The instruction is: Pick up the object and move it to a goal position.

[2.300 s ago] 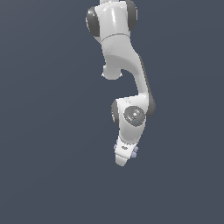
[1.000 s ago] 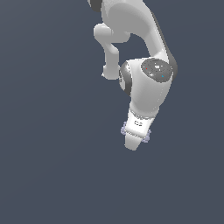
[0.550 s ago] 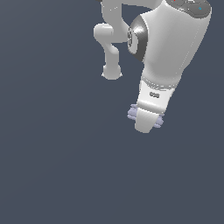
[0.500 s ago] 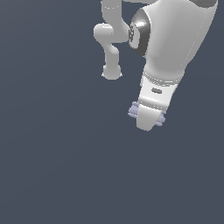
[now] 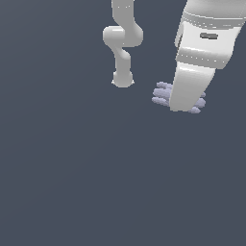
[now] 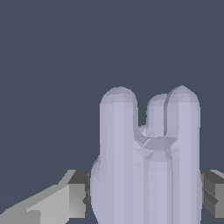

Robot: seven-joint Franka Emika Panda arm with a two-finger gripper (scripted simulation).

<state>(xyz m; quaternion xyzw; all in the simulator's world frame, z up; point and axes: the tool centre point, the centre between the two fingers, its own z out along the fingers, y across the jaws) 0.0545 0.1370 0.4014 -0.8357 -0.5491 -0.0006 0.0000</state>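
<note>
In the exterior view, the white robot arm (image 5: pixel 123 43) is seen against a plain dark grey-blue background. Its gripper (image 5: pixel 185 103) is presented near the upper part of the exterior view's right, and the small pale lavender-grey object of bundled ribbed cylinders (image 5: pixel 162 94) is seen protruding on both sides of it.

In the wrist view, the object (image 6: pixel 146 162) is shown pinched between two grey fingertips (image 6: pixel 78 197), which are pressed against its sides; the gripper is closed only as far as the object's width.
</note>
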